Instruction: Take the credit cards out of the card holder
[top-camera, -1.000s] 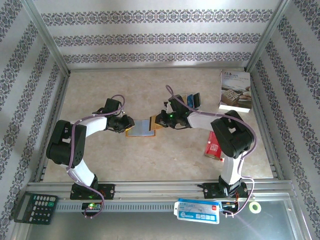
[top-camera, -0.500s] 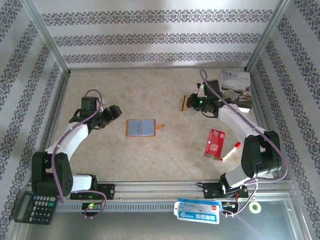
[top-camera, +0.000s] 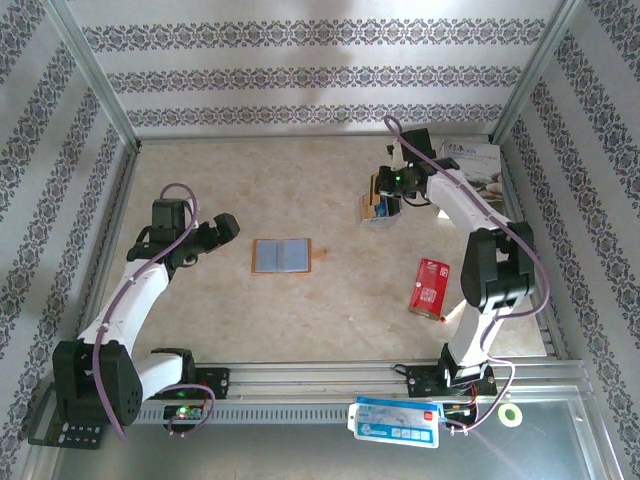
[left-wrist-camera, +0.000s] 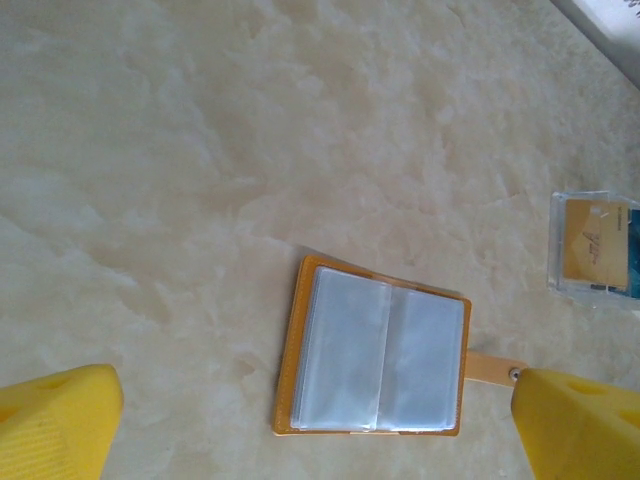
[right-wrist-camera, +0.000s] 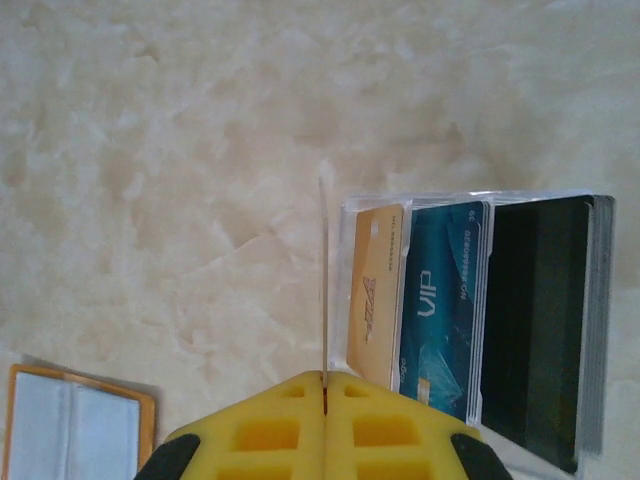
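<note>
The orange-tan card holder (top-camera: 282, 256) lies open and flat mid-table, its grey-blue sleeves (left-wrist-camera: 380, 357) facing up and its tab (left-wrist-camera: 492, 367) pointing right. My left gripper (top-camera: 225, 228) hovers to its left, open, with a yellow fingertip (left-wrist-camera: 58, 418) on either side of the holder in the wrist view. My right gripper (top-camera: 385, 190) is far right, shut on a thin card (right-wrist-camera: 324, 280) seen edge-on. That card stands just left of a clear box (right-wrist-camera: 470, 205) holding a tan card (right-wrist-camera: 378, 290), a teal VIP card (right-wrist-camera: 440, 300) and a black card (right-wrist-camera: 535, 320).
A white book (top-camera: 470, 180) lies at the back right, close behind the right gripper. A red packet (top-camera: 430, 285) sits near the right arm's base. A blue-white packet (top-camera: 395, 420) rests on the front rail. Metal frame rails (top-camera: 300, 375) edge the table.
Both grippers left the card holder. The left one drew back to the left and stands open. The right one carried a card to the back right, over the clear box.
</note>
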